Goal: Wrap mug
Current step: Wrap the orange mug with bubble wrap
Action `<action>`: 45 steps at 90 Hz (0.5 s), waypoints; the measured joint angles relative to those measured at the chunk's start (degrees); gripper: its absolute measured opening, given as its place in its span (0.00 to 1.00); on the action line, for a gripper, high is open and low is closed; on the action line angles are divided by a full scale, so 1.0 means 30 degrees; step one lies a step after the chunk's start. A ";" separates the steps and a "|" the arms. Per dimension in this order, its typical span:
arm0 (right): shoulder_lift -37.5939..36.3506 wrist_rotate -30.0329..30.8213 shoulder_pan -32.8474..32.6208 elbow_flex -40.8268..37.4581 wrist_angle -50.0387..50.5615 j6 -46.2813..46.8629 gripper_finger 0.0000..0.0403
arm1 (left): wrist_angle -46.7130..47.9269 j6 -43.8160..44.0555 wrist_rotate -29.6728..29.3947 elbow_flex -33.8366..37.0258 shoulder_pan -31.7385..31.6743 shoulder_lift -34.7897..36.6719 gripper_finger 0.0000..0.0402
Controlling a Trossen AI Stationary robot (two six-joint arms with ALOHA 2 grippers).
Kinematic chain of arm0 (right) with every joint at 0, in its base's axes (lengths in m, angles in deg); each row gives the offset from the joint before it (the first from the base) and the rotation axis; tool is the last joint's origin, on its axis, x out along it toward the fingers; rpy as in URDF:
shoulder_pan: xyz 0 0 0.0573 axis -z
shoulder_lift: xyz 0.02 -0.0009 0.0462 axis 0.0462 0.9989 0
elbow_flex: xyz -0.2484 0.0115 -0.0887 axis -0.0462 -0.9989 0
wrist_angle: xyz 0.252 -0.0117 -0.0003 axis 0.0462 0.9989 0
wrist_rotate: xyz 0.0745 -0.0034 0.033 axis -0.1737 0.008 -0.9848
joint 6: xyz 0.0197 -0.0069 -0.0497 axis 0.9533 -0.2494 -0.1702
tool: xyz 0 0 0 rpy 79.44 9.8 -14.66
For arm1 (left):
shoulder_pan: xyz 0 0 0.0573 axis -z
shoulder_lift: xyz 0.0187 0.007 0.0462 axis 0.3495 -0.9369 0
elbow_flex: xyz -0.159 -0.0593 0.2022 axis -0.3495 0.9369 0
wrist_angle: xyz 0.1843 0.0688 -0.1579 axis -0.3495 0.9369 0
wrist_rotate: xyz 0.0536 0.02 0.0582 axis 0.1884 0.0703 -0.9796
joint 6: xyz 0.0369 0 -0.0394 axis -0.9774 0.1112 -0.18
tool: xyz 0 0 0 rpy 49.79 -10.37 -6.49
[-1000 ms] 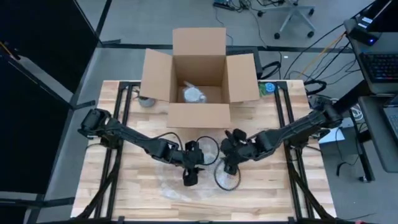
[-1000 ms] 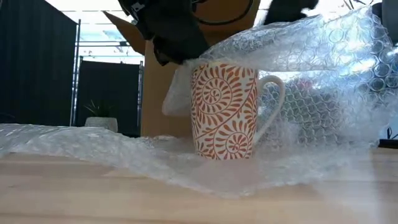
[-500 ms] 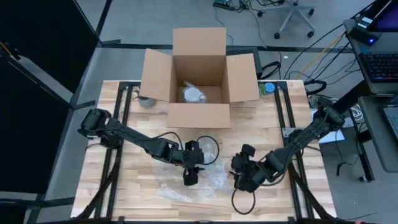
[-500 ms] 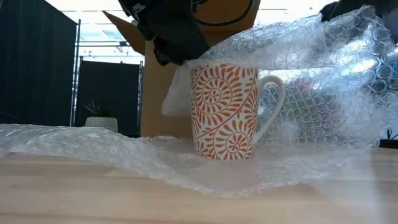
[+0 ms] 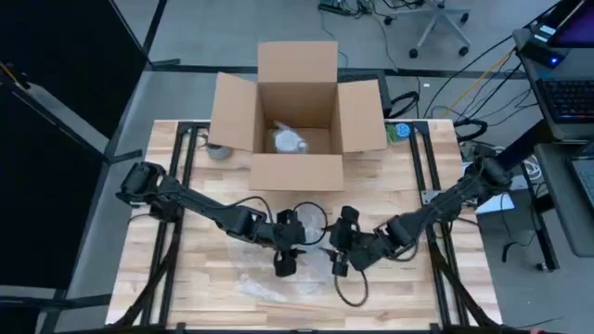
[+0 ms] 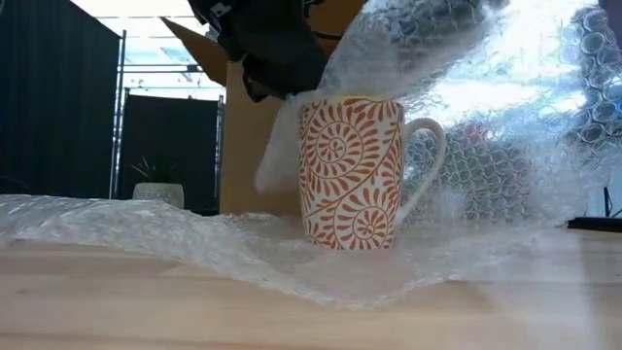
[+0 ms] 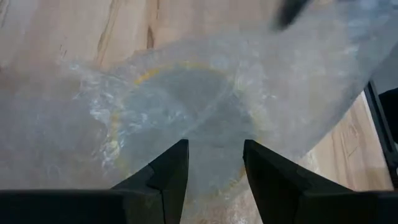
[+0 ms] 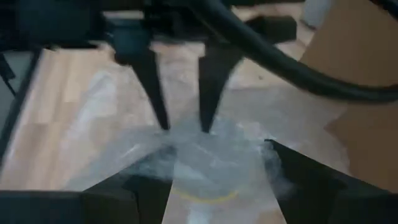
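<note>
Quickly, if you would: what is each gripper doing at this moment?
Left gripper: open, fingers straddling the mug rim over the bubble wrap.
Right gripper: open, its fingers either side of the wrap-covered mug.

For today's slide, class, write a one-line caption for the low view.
Orange-swirl mug stands upright on bubble wrap, a lifted flap of it arching over the rim beside a dark gripper.

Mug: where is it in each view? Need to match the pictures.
High view: mug barely shows under bubble wrap, between the two grippers.
Low view: centre, upright, handle to picture right.
Left wrist view: rim seen through wrap.
Right wrist view: rim under wrap.
Shared landmark: the bubble wrap.
</note>
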 joint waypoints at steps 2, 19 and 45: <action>0.0169 -0.0275 0.0265 0.0000 0.0070 0.0069 0.56 | 0.0000 0.0000 0.0000 0.0000 0.0000 0.0000 0.36; 0.1690 -0.1574 0.1905 -0.0001 0.0143 0.1144 0.56 | -0.0007 0.0000 0.0000 0.0000 0.0000 0.0000 0.36; 0.3248 -0.3619 0.2700 0.0118 -0.0367 0.2597 0.56 | -0.0087 -0.0044 0.0007 0.0000 -0.0082 0.0000 0.36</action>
